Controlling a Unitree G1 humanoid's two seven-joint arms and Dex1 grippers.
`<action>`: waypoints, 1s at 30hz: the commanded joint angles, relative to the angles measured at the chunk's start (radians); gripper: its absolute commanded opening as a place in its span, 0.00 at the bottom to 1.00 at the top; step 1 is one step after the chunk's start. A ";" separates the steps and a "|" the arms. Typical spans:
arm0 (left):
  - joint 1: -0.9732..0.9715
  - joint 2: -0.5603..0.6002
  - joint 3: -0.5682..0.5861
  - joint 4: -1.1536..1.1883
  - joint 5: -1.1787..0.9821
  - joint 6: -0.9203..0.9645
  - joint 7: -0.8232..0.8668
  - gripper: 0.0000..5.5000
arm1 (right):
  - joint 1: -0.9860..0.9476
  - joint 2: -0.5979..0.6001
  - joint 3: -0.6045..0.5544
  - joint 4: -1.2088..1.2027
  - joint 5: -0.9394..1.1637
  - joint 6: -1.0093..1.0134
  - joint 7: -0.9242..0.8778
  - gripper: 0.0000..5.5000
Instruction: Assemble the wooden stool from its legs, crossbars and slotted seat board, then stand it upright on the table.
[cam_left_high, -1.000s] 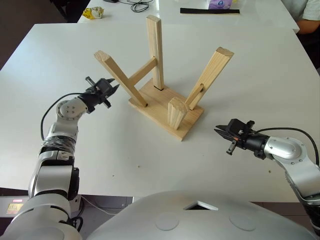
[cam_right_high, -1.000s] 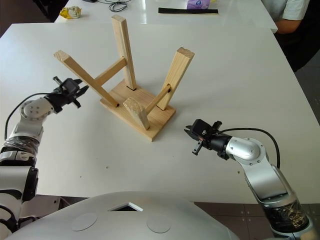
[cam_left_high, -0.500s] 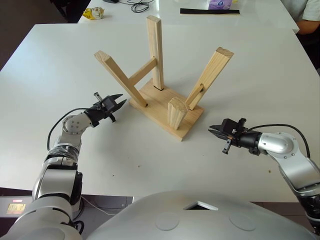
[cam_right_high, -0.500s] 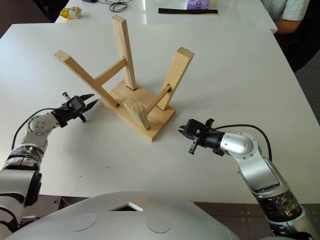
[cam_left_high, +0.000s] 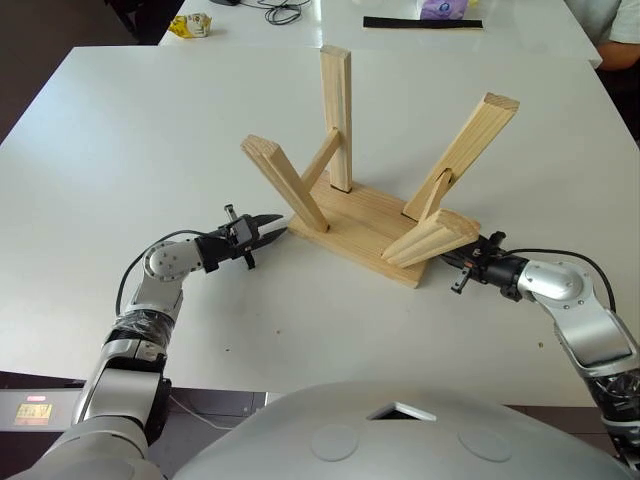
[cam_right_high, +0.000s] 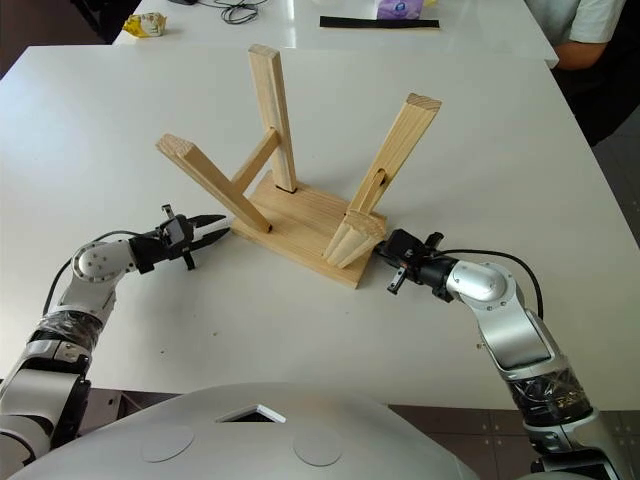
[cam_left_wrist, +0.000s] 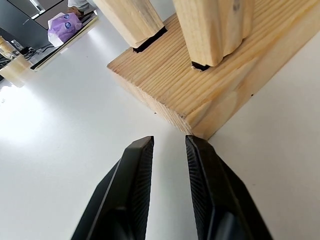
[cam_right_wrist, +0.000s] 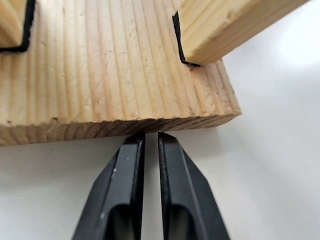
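Note:
The wooden stool lies upside down on the white table (cam_left_high: 150, 120), its seat board (cam_left_high: 365, 222) flat and its legs pointing up. One leg (cam_left_high: 337, 115) stands upright, one (cam_left_high: 283, 180) leans left, one (cam_left_high: 465, 150) leans right, and a short-looking one (cam_left_high: 432, 238) tilts toward me. A crossbar (cam_left_high: 322, 165) links the left leg to the upright one. My left gripper (cam_left_high: 274, 219) is low on the table, slightly open, with its tips (cam_left_wrist: 169, 141) just short of the board's left corner. My right gripper (cam_left_high: 462, 262) is shut, with its tips (cam_right_wrist: 151, 135) against the board's right edge.
A second white table behind holds a yellow packet (cam_left_high: 188, 25), a black strip (cam_left_high: 420, 22), a purple pack (cam_left_high: 445, 8) and cables. The near table edge runs just below both arms. Open tabletop spreads to the left and far right of the stool.
The stool has slid to the right and turned on the table. My left gripper came down and right to the board's left corner. My right gripper moved in to the board's right edge.

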 joint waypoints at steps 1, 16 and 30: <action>0.057 0.016 -0.006 -0.163 -0.037 0.077 -0.025 0.22 | -0.047 0.004 0.007 0.071 -0.030 -0.027 -0.003 0.09; 0.170 0.074 0.087 -0.577 -0.153 0.345 -0.024 0.22 | -0.080 0.078 0.075 0.080 -0.073 -0.068 -0.004 0.09; 0.318 0.100 0.084 -0.678 -0.149 0.362 -0.032 0.22 | -0.054 0.010 0.058 0.015 -0.065 -0.068 0.053 0.09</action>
